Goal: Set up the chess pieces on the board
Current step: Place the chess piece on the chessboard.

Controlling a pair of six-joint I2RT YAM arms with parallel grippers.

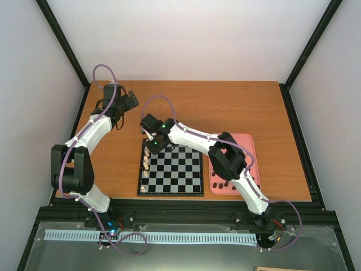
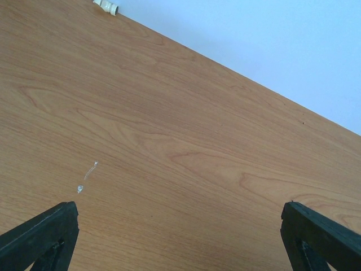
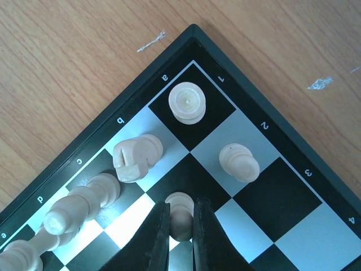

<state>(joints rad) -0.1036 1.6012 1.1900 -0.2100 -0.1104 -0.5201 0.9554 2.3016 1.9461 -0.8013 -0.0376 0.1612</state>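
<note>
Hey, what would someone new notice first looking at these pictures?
The right gripper is clamped on a cream pawn near the far left corner of the board, beside other cream pieces. The pink tray on the right holds dark pieces, while the left gripper hovers open over bare table.

Worktop [image 1: 225,107]: rectangular, orange-brown wood-grain laminate. Lying directly on it: one board [image 1: 186,175], black and light grey checks, near the front edge; one pink tray [image 1: 248,137], just beside the board on its right. Small white scuffs [image 3: 151,40] mark the surface.
</note>
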